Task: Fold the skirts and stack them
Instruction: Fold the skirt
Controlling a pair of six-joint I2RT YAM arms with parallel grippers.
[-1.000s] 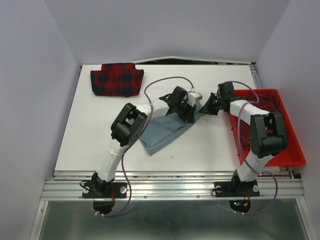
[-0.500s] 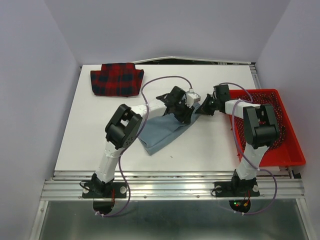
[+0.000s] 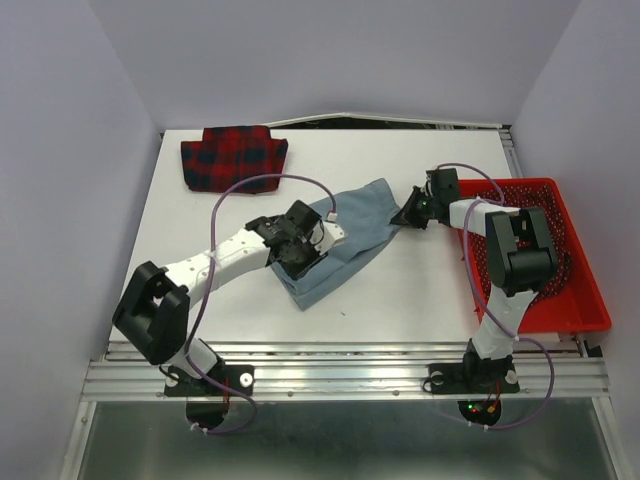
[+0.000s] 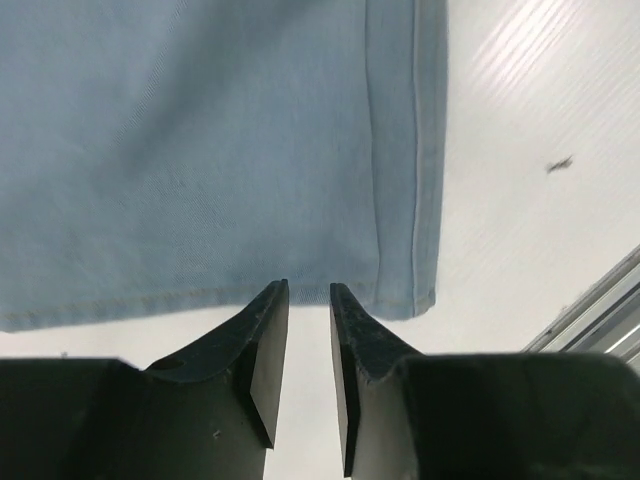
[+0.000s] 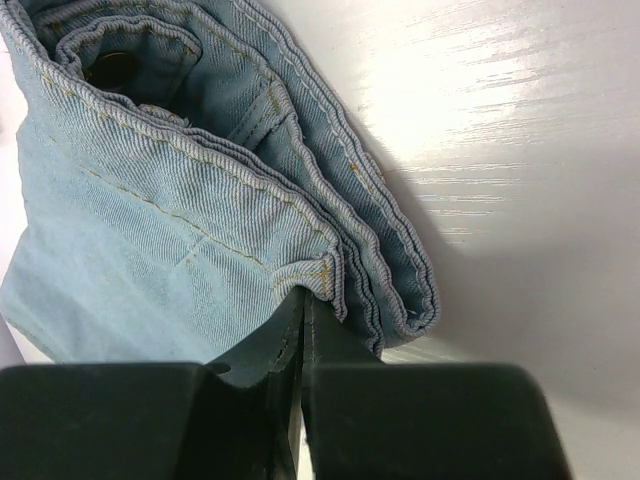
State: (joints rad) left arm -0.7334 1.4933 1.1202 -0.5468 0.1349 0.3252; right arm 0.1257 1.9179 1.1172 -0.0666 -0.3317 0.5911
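The light blue denim skirt [image 3: 352, 232] lies folded in a long strip across the middle of the table. It also shows in the left wrist view [image 4: 200, 150] and the right wrist view [image 5: 150, 230]. My left gripper [image 3: 303, 256] hovers over its near-left part. In the left wrist view the left gripper [image 4: 308, 300] is slightly open and empty, just above the hem. My right gripper [image 3: 406, 217] is at the far-right waistband end. In the right wrist view the right gripper [image 5: 303, 302] is shut on the waistband edge. The red-and-navy plaid skirt [image 3: 233, 158] lies folded at the far left.
A red plastic basket [image 3: 560, 324] stands at the table's right edge, beside the right arm. The metal rail runs along the near edge [image 3: 340, 370]. Purple cables loop over both arms.
My left arm has swung back from the skirt's far-right end to its near-left part, with nothing in its jaws. The right gripper has stayed at the waistband.
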